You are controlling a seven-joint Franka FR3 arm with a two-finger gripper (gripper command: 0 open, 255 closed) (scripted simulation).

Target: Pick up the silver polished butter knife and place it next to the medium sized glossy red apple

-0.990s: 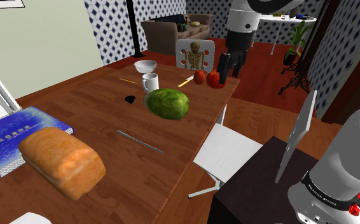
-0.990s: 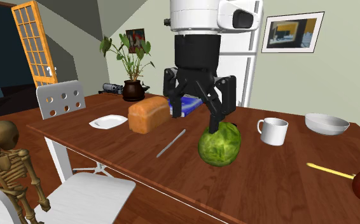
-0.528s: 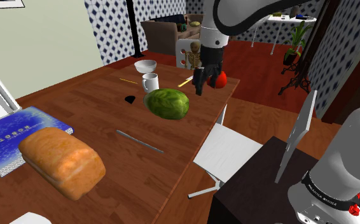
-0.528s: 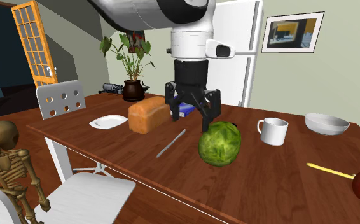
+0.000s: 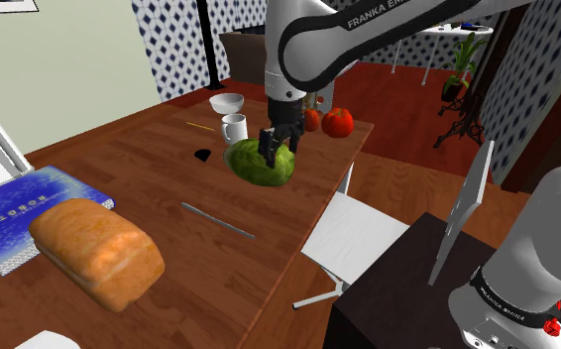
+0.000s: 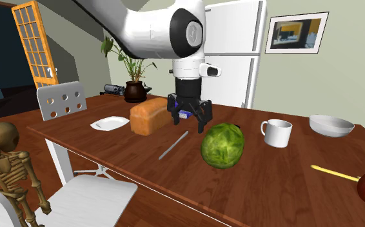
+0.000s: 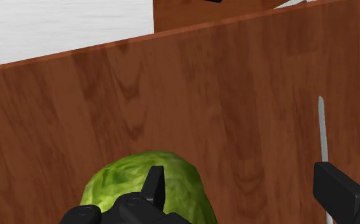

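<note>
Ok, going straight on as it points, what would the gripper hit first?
Probably the green cabbage: one finger of the open gripper lines up over its edge, though depth is unclear. Bare table lies between the fingers.

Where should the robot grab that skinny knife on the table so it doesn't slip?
Probably across the knife's narrow middle, coming straight down from above. It lies flat on the table and is long and thin, so the open gripper should turn to put one finger on each long edge.

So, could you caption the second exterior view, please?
Open gripper poised above the table, butter knife lying between bread loaf and cabbage.
</note>
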